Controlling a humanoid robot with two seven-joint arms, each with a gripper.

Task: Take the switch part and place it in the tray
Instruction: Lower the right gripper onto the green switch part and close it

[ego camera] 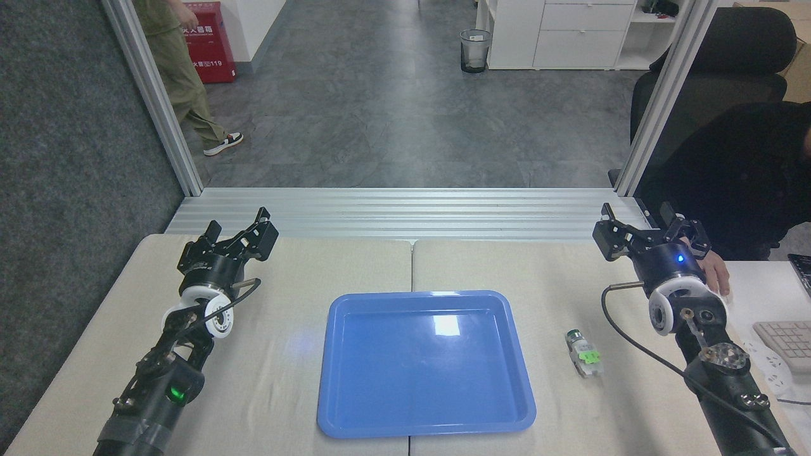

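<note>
The tray held nothing, and the switch part lay on the table just right of it (dark end pointing away). The left gripper and the right gripper both hovered with fingers spread, well apart from the part.

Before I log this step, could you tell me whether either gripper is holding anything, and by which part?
Nothing is held: the small whitish plastic switch part with a green clip lies on the table, both grippers' jaws open.

a red cabinet stands far left, half hidden by a walking person's legs. a bin and white drawers sit far back; a keyboard lies near right.
</note>
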